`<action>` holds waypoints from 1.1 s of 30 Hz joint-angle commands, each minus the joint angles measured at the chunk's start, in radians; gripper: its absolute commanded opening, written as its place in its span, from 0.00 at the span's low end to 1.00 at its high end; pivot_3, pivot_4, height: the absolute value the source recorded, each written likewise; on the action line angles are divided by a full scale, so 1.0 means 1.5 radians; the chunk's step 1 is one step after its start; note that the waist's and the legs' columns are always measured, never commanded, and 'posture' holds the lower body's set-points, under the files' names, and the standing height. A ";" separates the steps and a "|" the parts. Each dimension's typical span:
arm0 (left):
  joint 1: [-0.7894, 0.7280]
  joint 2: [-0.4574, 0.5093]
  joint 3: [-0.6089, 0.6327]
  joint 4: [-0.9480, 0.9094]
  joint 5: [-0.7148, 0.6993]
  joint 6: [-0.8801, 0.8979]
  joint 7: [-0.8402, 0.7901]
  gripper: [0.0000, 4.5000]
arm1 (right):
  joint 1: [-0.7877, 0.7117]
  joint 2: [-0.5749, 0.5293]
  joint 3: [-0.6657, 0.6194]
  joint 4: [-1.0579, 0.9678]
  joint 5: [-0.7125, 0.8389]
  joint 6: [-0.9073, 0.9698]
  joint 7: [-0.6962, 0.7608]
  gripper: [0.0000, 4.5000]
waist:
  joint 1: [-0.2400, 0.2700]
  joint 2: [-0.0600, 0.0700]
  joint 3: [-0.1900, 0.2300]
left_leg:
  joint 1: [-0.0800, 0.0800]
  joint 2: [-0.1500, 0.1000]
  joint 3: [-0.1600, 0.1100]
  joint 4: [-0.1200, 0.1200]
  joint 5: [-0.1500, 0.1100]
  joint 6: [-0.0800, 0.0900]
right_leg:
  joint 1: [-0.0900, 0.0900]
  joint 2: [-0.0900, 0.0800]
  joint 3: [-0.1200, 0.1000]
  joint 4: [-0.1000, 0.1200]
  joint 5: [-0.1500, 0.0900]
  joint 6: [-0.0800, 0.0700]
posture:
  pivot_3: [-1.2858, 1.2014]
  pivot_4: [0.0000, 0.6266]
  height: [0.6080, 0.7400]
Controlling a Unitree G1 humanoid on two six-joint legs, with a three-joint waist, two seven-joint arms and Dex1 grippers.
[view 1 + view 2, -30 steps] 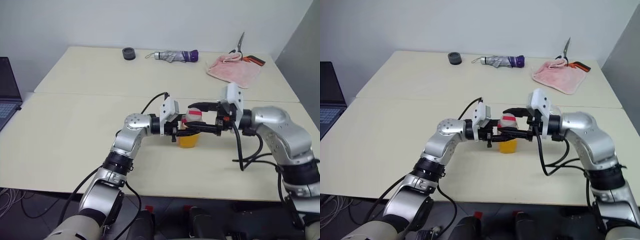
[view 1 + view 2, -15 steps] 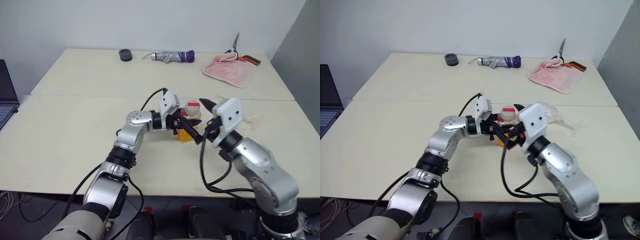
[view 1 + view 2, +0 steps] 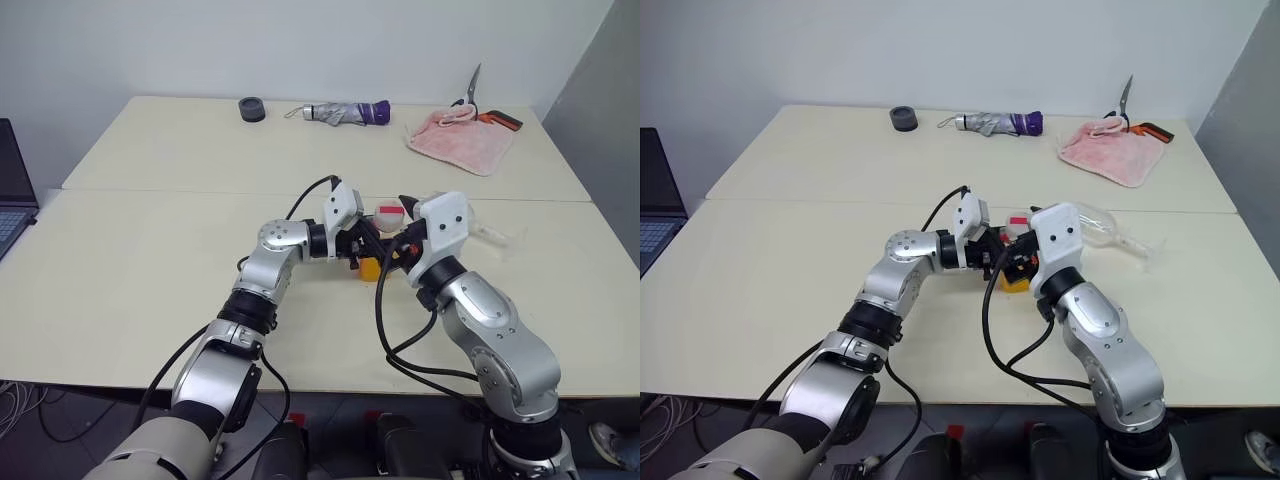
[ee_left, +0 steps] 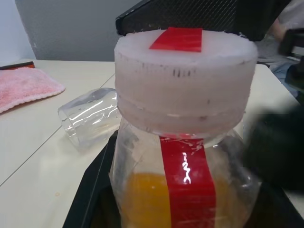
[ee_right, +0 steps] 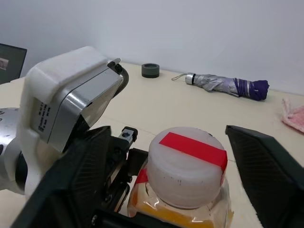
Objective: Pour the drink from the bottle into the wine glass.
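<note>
Since a second ago my right arm has swung in from the outer side to a near-side approach; its gripper now faces forward at the bottle's cap instead of reaching across from the right. The left arm has kept its place with the bottle. I judge this to be the setup for uncapping — pouring cannot begin while the cap is on.

Left to right:

- Left gripper (image 3: 357, 246): jaws closed on the bottle (image 4: 183, 156), clamped at the body below the neck. The bottle stands upright at mid-table, its base on or just above the surface — I cannot tell which. The drink (image 4: 142, 199), orange-yellow, fills the lower body. A red strip runs up the front.
- Cap (image 5: 186, 164): whitish, with a red patch on top, seated on the neck.
- Right gripper (image 5: 186, 175): jaws spread wide, one finger on either side of the cap and apart from it; they hold nothing.
- Wine glass (image 3: 480, 229): lying on its side on the table (image 3: 150, 270), just right of the bottle, beyond my right arm. In the left wrist view its bowl (image 4: 90, 116) lies tipped over.

My judgement: the glass must be stood upright before any pour, or the drink will run onto the table.
</note>
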 commanded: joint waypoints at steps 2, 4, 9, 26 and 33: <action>-0.014 -0.001 0.008 -0.018 0.000 -0.015 0.006 0.42 | -0.013 -0.003 -0.002 -0.008 0.003 -0.028 0.023 0.56 | 0.000 0.000 0.000 | 0.000 0.000 0.000 0.000 0.000 0.000 | 0.000 0.000 0.000 0.000 0.000 0.000 | 0.52 0.24 1.00; -0.013 -0.001 0.009 -0.019 0.000 -0.015 0.007 0.42 | -0.014 -0.008 0.003 -0.006 0.008 -0.031 0.035 0.41 | 0.000 0.000 0.000 | 0.000 0.000 0.000 0.000 0.000 0.000 | 0.000 0.000 0.000 0.000 0.000 0.000 | 0.52 0.24 1.00; -0.015 0.003 0.013 -0.023 -0.006 -0.009 0.001 0.42 | -0.034 -0.041 0.021 0.017 0.050 -0.034 0.129 0.41 | 0.000 0.000 0.000 | 0.000 0.000 0.000 0.000 0.000 0.000 | 0.000 0.000 0.000 0.000 0.000 0.000 | 0.52 0.24 1.00; -0.018 0.042 0.025 -0.078 -0.030 0.038 -0.077 0.41 | -0.197 -0.267 -0.101 0.263 0.203 -0.122 0.551 0.41 | 0.000 0.000 0.000 | 0.000 0.000 0.000 0.000 0.000 0.000 | 0.000 -0.001 -0.001 -0.001 0.000 0.000 | 0.52 0.24 1.00; -0.021 0.029 0.024 -0.059 -0.018 0.033 -0.035 0.40 | -0.057 -0.204 -0.146 0.014 0.189 -0.065 0.322 0.87 | 0.001 0.000 0.000 | -0.001 0.000 -0.001 0.000 0.000 0.000 | 0.000 -0.001 -0.001 -0.001 0.000 0.000 | 0.52 0.24 1.00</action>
